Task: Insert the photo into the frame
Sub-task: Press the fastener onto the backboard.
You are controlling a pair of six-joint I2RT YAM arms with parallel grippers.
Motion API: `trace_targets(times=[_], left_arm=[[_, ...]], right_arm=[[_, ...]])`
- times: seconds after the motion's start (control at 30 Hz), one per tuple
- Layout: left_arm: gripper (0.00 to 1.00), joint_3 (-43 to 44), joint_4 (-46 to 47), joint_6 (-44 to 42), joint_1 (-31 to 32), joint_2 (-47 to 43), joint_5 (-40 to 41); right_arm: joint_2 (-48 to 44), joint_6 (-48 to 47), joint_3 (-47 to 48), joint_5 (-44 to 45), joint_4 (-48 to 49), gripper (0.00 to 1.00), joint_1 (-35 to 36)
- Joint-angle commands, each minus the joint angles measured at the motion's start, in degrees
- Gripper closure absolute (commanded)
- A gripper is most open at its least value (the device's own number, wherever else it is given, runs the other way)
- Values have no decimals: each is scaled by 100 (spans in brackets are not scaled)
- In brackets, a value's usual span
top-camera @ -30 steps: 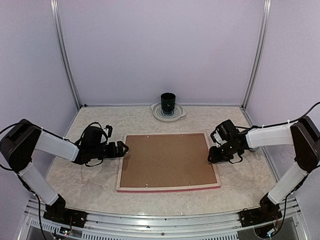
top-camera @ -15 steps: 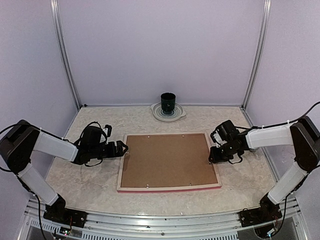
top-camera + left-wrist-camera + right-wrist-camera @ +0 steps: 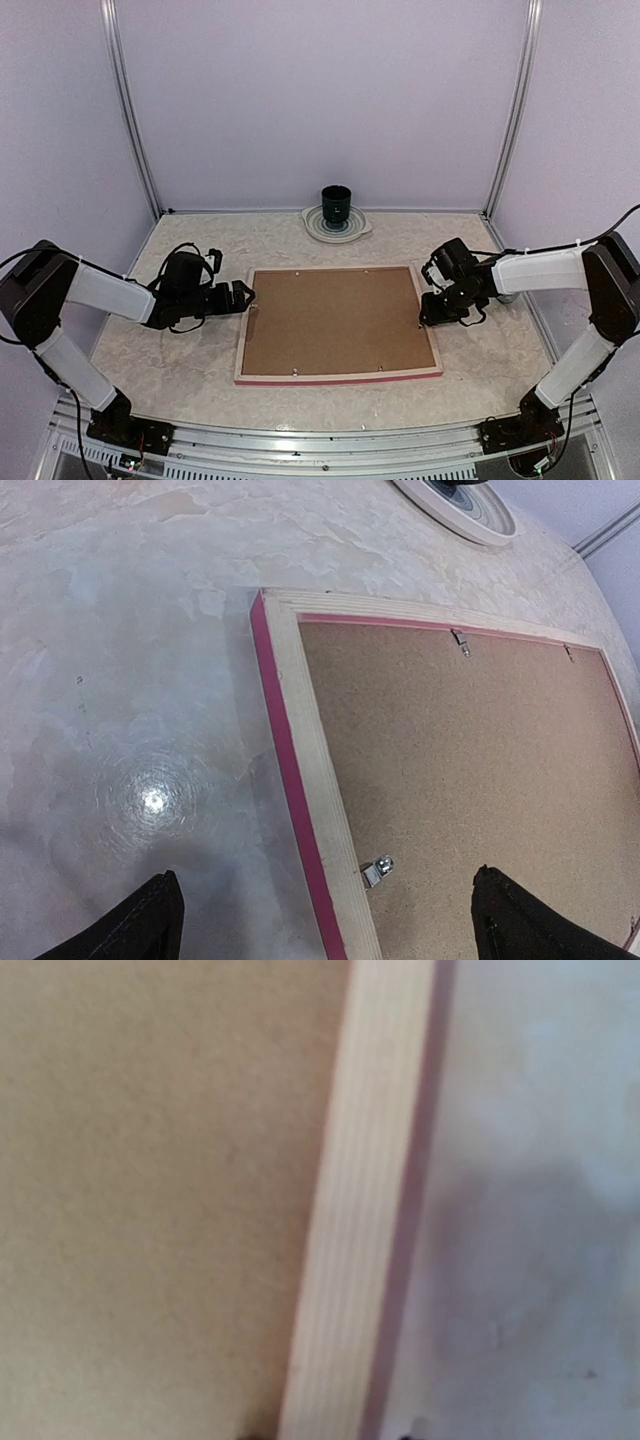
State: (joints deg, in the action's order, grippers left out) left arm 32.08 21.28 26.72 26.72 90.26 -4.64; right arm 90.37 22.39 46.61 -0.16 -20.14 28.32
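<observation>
Frame (image 3: 338, 375) lies face-down, backing board (image 3: 335, 318) clipped in. My left tool (image 3: 248, 297) gapes at its rim; my right tool (image 3: 425, 318) is part open. Next, I'd swivel the clips (image 3: 377, 870).

The frame (image 3: 340, 376) lies flat mid-table, filled by its backing board (image 3: 338, 320), a low step between my two tools. My left gripper (image 3: 243, 296) hangs wide-jawed at its left rim, and my right gripper (image 3: 425, 318) sits at the right rim. Bare table (image 3: 180, 370) gives me passage on either side and in front. Behind, a cup (image 3: 336, 200) on a plate (image 3: 312, 222) stands against the back wall (image 3: 320, 100).
</observation>
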Motion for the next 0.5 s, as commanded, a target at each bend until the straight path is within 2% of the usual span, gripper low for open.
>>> trace_targets(times=[0.0,0.3,0.47], left_arm=[[1,-61,-69,26,2,-196,225],[1,-64,55,6,196,-339,236],[1,628,-655,-136,842,-291,1086]], right_arm=[[-92,-135,91,168,-550,67,-1],[-69,-180,117,26,-536,66,1],[-43,-125,462,56,-697,63,-1]])
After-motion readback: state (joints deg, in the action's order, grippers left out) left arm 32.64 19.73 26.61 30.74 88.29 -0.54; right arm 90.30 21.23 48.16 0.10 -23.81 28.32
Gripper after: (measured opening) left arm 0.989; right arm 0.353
